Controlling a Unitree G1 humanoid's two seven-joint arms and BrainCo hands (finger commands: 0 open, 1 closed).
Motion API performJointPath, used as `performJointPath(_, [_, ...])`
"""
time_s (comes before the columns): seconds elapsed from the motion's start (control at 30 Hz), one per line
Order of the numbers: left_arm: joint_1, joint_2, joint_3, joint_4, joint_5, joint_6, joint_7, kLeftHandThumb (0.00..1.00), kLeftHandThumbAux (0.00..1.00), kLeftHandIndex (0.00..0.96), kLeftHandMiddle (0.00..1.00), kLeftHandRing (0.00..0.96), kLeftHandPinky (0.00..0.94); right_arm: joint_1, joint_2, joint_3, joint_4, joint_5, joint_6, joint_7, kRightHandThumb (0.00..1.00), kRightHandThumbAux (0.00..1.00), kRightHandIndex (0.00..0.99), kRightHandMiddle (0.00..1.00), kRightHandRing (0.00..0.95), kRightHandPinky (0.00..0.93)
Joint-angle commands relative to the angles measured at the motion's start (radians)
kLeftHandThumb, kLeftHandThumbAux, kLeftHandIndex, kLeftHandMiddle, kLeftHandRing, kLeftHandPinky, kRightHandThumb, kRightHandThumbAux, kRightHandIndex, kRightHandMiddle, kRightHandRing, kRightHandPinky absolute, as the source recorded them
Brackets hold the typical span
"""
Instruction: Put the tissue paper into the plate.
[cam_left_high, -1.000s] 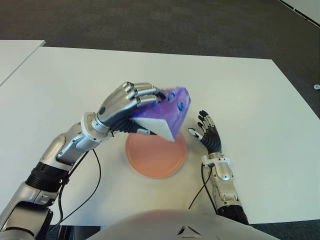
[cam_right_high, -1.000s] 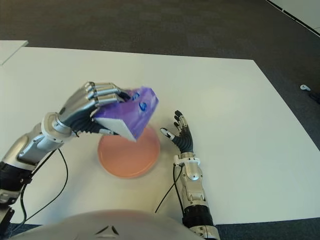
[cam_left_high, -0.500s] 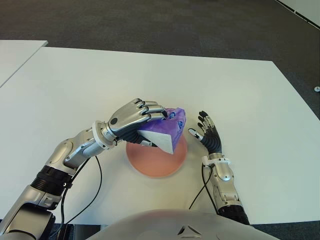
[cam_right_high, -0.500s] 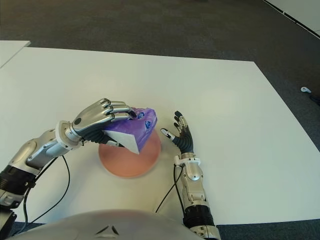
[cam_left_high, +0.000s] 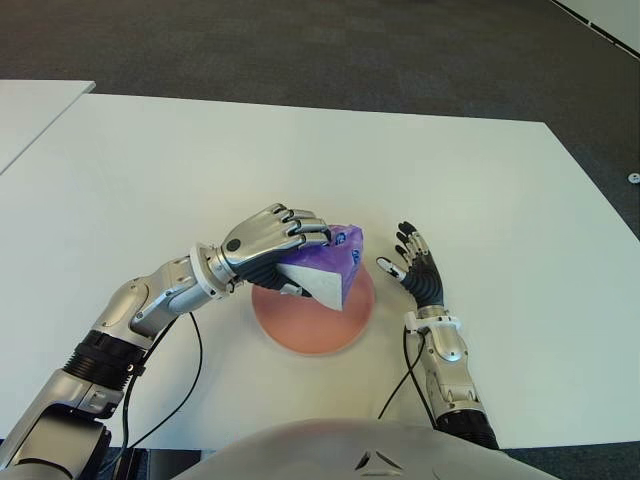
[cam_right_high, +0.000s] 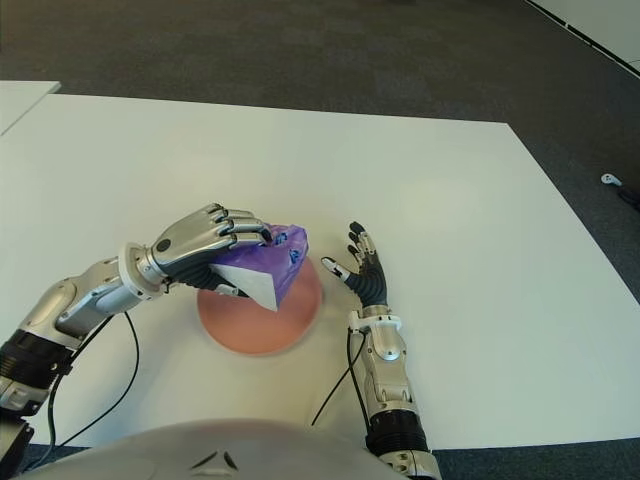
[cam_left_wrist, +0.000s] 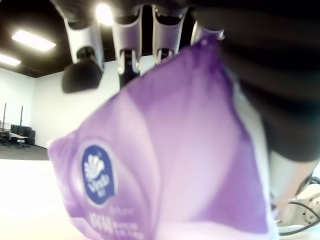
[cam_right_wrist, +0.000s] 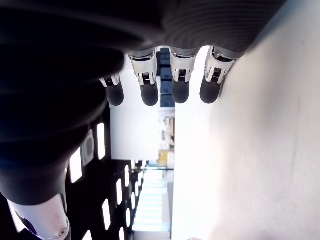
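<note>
Tissue paper pack (cam_left_high: 328, 265) — purple wrapper, white end face turned toward the robot — gripped from above by the left hand (cam_left_high: 270, 240), fingers (cam_left_high: 300, 226) curled over its top edge. The pack sits tilted over the far part of the pink plate (cam_left_high: 313, 322); whether its lower corner touches the plate surface cannot be told. In the left wrist view the wrapper fills the frame beneath the fingertips, a blue round logo (cam_left_wrist: 98, 171) on its side. Right hand (cam_left_high: 415, 272) shows just right of the plate, fingers spread and holding nothing. White bench (cam_left_high: 150, 170) carries the plate — dark carpet (cam_left_high: 300, 40) lies beyond.
</note>
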Motion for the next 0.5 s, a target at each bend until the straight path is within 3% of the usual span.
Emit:
performJointPath(0.03, [0.005, -0.004, -0.012, 0.001, 0.039, 0.032, -0.025, 0.75, 0.696, 0.443, 0.828, 0.834, 0.803, 0.083, 0.011, 0.0, 0.118, -0.006, 0.103, -0.014, 0.015, 0.73, 0.0, 0.0, 0.0, 0.0])
performJointPath(0.5, [-0.039, 0.016, -0.045, 0.048, 0.145, 0.007, 0.026, 0.749, 0.696, 0.443, 0.823, 0.829, 0.803, 0.079, 0.014, 0.006, 0.12, -0.01, 0.095, -0.022, 0.042, 0.707, 0.0, 0.0, 0.0, 0.0])
